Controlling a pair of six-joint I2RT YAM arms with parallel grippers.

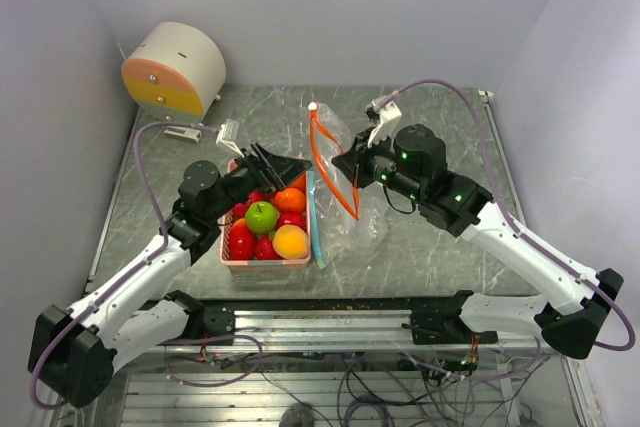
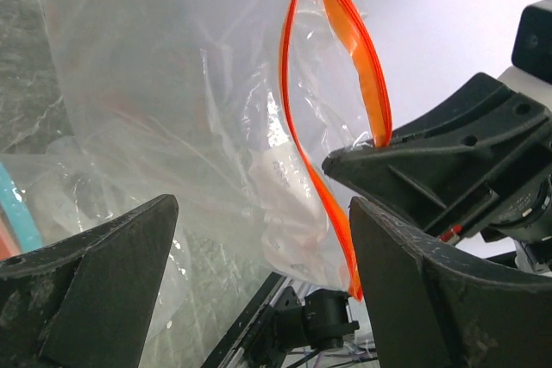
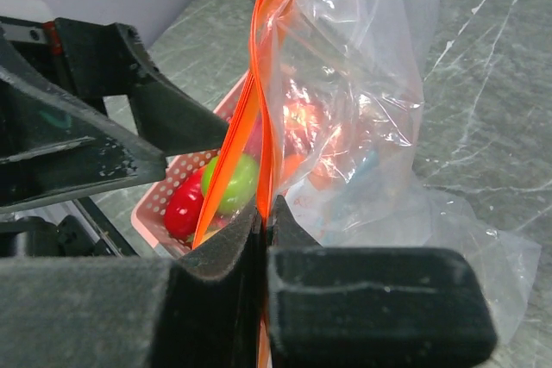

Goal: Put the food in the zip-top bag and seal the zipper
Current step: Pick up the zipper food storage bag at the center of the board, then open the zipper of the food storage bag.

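The right tool [image 3: 263, 239] is pressed together on the orange zipper [image 3: 259, 84], holding the bag [image 3: 362, 84] up by its mouth just right of the basket [image 1: 265, 265]. The zipper stands on end. The left tool [image 1: 275, 162] hovers over the basket's far end, spread wide and empty, facing that mouth and nearer the fruit [image 1: 262, 215]. All the fruit lies in the basket, and the bag looks empty.

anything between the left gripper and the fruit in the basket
Nothing visible. The left gripper is open above the far end of the basket, the fruit uncovered below. The clear bag hangs beside the basket, pinched by the right gripper.
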